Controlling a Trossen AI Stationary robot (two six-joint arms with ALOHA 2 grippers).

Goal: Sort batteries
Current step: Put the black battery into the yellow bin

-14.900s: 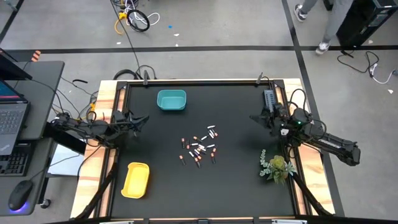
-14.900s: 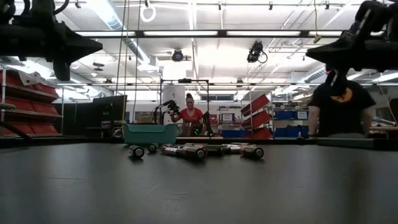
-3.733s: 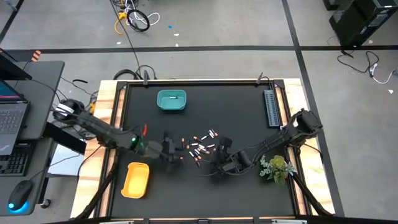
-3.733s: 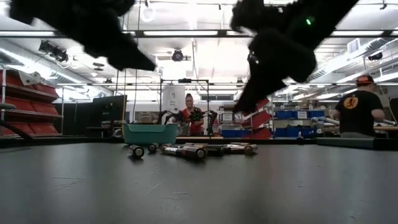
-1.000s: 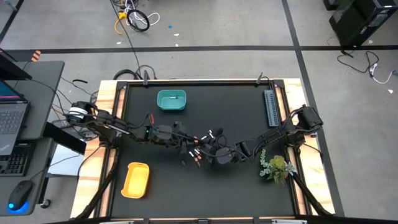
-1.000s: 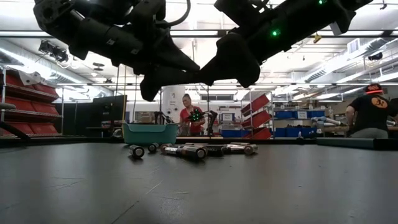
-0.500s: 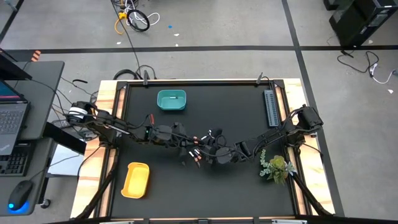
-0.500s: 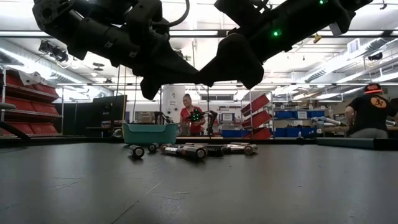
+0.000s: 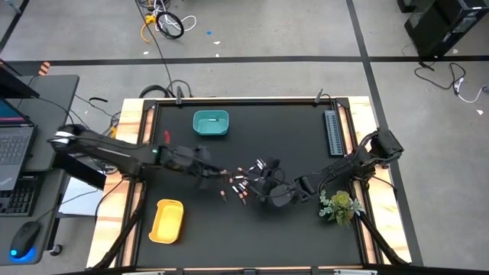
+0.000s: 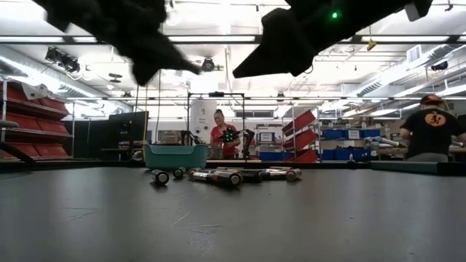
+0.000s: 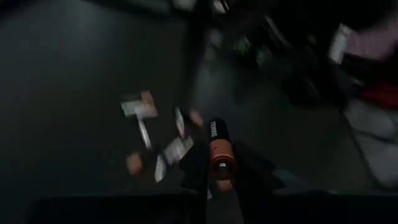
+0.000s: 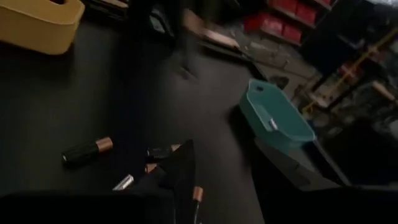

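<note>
Batteries (image 9: 246, 182) are lying scattered near the middle of the black table (image 9: 306, 229), a loose cluster of slim cylinders, some whitish-silver and some dark with copper ends. One dark, copper-tipped battery (image 11: 219, 148) is sitting pinched between the fingers of the left gripper (image 9: 216, 173), its smooth round body sticking out past the fingertips, so these jaws are standing nearly closed around it. In the high view this gripper is hanging at about nine o'clock from the cluster, just beside its edge.

At about four o'clock from the cluster, the right gripper (image 9: 269, 182) is hanging close over the pile. Its jaws are standing apart in the right wrist view, and nothing is showing between them; a copper-ended battery (image 12: 87, 150) is lying flat on the table beyond the fingers, and others are lying near the fingertips.

At eleven o'clock from the cluster, near the far edge, a teal bin (image 9: 210, 123) with rounded corners and smooth plastic walls is resting, and one small pale piece is showing inside it. At seven o'clock, a yellow bin (image 9: 166, 220) of the same rounded shape is sitting. Along the right edge a grey ribbed strip (image 9: 331, 131) is lying, and a small green plant (image 9: 341, 205) is standing below it.
</note>
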